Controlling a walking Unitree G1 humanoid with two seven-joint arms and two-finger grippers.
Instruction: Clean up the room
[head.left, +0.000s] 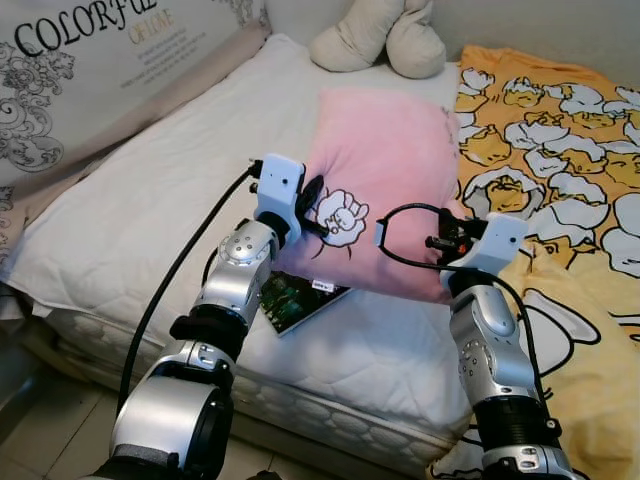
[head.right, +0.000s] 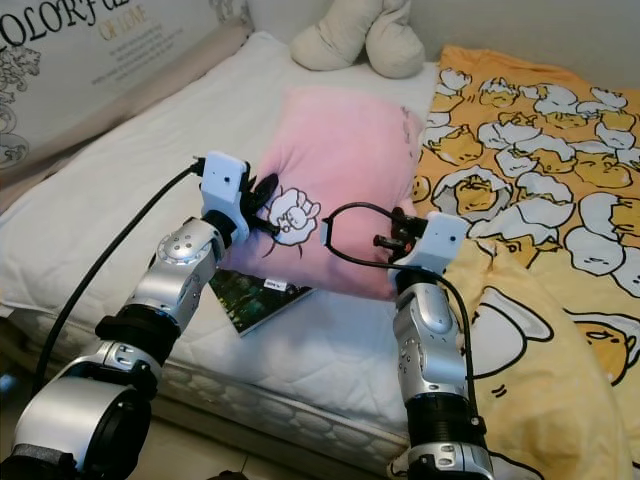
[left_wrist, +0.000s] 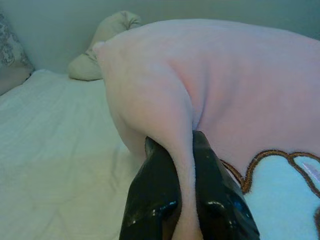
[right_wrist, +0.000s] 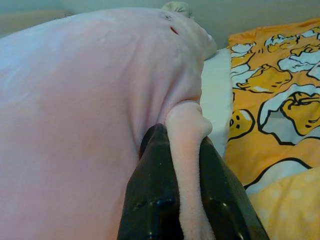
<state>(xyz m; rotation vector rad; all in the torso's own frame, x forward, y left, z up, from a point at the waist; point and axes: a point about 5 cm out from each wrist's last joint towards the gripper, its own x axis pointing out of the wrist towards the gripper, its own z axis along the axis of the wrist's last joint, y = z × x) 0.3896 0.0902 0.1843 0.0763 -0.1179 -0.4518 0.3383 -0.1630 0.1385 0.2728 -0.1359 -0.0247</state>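
A big pink pillow (head.left: 385, 170) with a white sheep picture lies tilted on the bed, its near edge lifted off the white mattress (head.left: 150, 200). My left gripper (head.left: 312, 205) is shut on the pillow's near left corner; the left wrist view shows pink fabric (left_wrist: 182, 165) pinched between the black fingers (left_wrist: 155, 200). At the near right corner my right gripper (head.left: 450, 235) is also shut on the pillow, with a fold of pink fabric (right_wrist: 187, 165) squeezed between its fingers (right_wrist: 152, 200).
A book with a dark green cover (head.left: 295, 300) lies under the pillow's near edge. A beige plush toy (head.left: 385, 40) sits at the head of the bed. A yellow cartoon blanket (head.left: 560, 150) covers the right side. A printed pillow (head.left: 90, 70) lies far left.
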